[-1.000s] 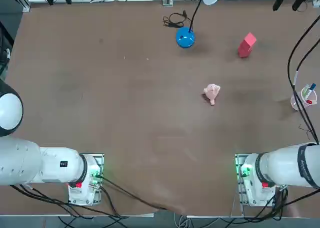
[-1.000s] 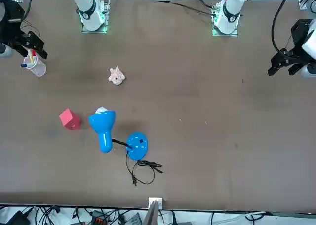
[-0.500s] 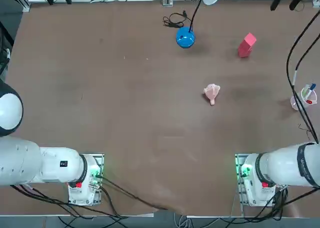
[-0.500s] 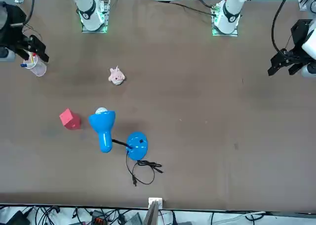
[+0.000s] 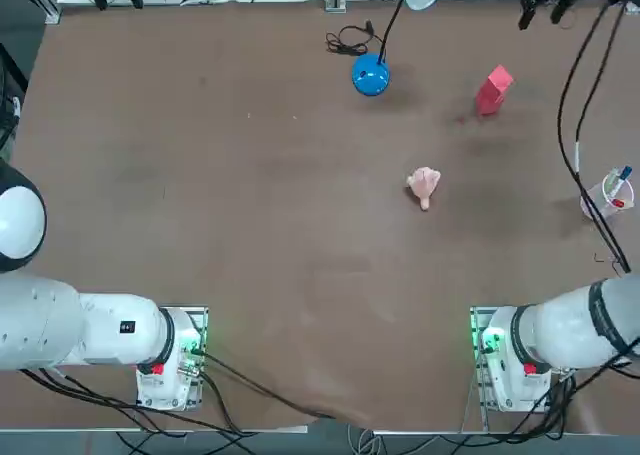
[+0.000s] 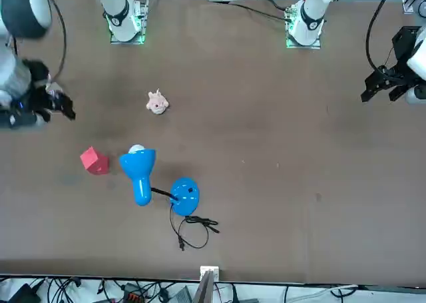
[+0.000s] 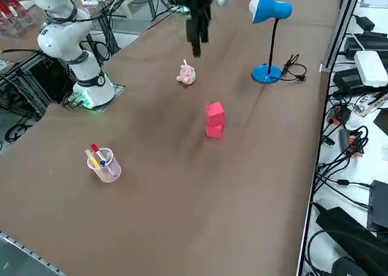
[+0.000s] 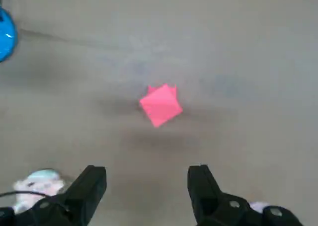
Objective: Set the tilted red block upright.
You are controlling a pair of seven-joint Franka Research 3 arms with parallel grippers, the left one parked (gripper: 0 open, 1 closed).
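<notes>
The red block (image 5: 493, 89) leans tilted on the brown table at the far right, also seen as the red block (image 6: 94, 160) in the front view and the red block (image 7: 214, 121) from the right side. My right gripper (image 5: 540, 13) hangs high above the table, a little beyond and to the right of the block. The front view has the right gripper (image 6: 61, 108) at the left edge, and from the right side the right gripper (image 7: 196, 44) points down. Through the wrist camera the red block (image 8: 160, 105) lies far below the open right gripper (image 8: 146, 184), which holds nothing.
A blue desk lamp (image 5: 370, 75) stands left of the block, its cord coiled behind it. A pale pink toy (image 5: 424, 186) lies nearer the robot. A clear cup with pens (image 5: 610, 193) stands near the table's right edge, also seen as the cup (image 7: 104, 164).
My right arm has swung away from above the cup toward the red block, sinking lower. Its fingers stay open. The block, lamp and toy have not moved.
</notes>
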